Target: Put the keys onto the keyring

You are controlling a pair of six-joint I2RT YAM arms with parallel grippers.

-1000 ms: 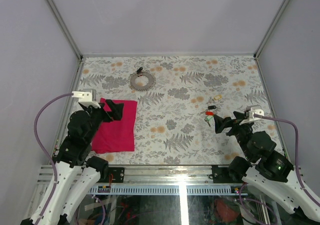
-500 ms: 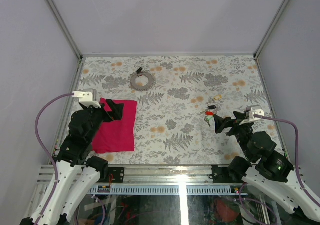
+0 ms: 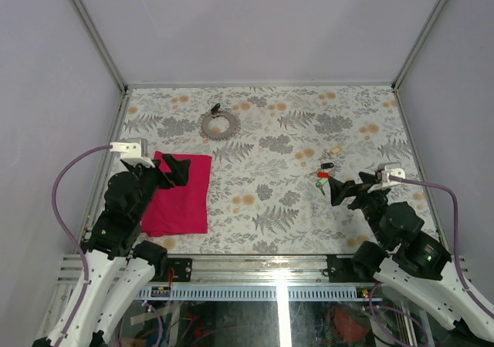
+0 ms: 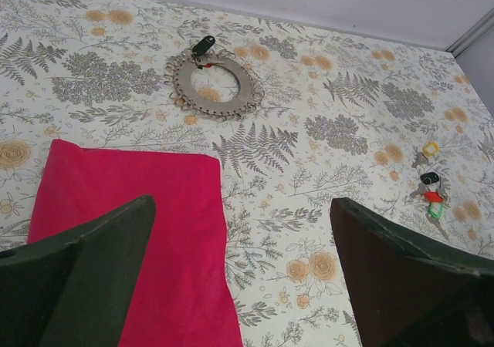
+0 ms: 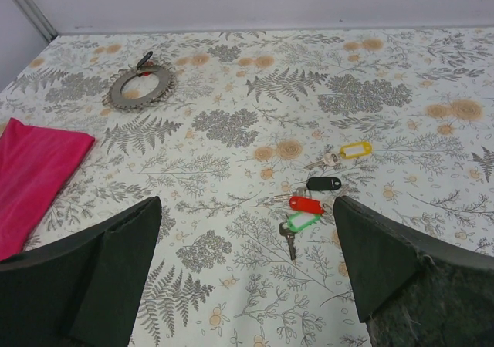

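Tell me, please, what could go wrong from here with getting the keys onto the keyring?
The keys lie bunched, black, red and green tags almost touching; the open right gripper is far wider and may catch several or scatter them. The keyring lies flat on the table, well away from them, so the left gripper may struggle to lift it, and a carried key could drop.

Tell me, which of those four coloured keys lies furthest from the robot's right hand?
The yellow-tagged key: it sits at the far end of the row, beyond the black, red and green ones.
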